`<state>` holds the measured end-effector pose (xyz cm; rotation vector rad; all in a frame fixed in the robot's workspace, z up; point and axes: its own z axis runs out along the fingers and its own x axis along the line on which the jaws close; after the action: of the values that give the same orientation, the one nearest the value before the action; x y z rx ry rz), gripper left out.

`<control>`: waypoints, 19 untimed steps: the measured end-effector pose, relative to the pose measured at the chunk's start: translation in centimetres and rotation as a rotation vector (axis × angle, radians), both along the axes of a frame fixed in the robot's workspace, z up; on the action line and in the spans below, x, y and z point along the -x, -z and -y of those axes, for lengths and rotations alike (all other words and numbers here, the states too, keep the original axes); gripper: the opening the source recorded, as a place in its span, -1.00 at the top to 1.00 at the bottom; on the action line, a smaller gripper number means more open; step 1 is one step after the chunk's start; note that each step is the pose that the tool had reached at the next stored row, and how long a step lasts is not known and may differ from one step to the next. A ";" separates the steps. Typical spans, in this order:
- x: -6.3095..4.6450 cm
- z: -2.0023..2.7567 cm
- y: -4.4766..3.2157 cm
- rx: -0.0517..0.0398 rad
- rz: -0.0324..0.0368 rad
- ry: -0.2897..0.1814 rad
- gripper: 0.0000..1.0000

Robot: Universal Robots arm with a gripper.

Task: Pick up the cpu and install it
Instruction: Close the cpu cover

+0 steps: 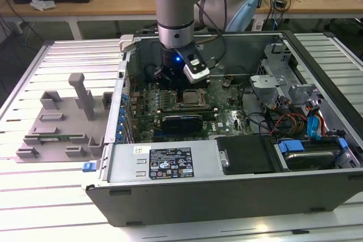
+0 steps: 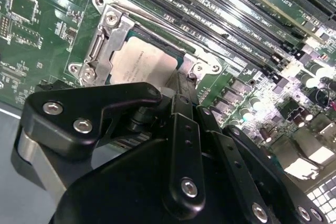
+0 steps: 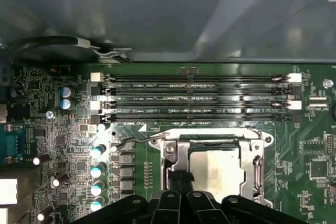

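The cpu (image 2: 142, 64) (image 3: 218, 166) is a square chip with a silver-grey top. It lies flat inside the metal-framed socket (image 2: 113, 24) (image 3: 176, 148) on the green motherboard. In the exterior view the cpu (image 1: 190, 96) sits just below the arm's wrist, inside the open computer case. My gripper (image 1: 184, 86) hangs right over the socket. In both wrist views my gripper (image 3: 178, 178) (image 2: 181, 85) has its black fingers drawn together, their tips at the cpu's edge beside the socket frame. Nothing shows between the fingers.
Long memory slots (image 3: 199, 95) (image 2: 220, 3) run beside the socket, and capacitors (image 3: 97, 169) stand near it. The case walls (image 1: 170, 162) enclose the board, with a drive cage (image 1: 283, 77) and cables (image 1: 289, 120) at the exterior view's right. A grey fixture (image 1: 62, 123) sits on the table at the left.
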<state>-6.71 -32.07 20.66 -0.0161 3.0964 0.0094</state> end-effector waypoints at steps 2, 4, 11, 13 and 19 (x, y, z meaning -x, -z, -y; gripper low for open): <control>0.1 0.00 0.08 0.0001 0.0000 -0.032 0.79; 0.1 0.00 0.16 0.0000 0.0000 -0.062 0.79; 0.1 0.01 0.32 0.0004 -0.0002 -0.074 0.79; 0.1 0.00 0.33 0.0003 -0.0002 -0.074 0.79; 0.1 0.00 0.41 0.0002 -0.0001 -0.074 0.79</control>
<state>-6.85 -32.07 20.24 -0.1300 3.0940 0.0117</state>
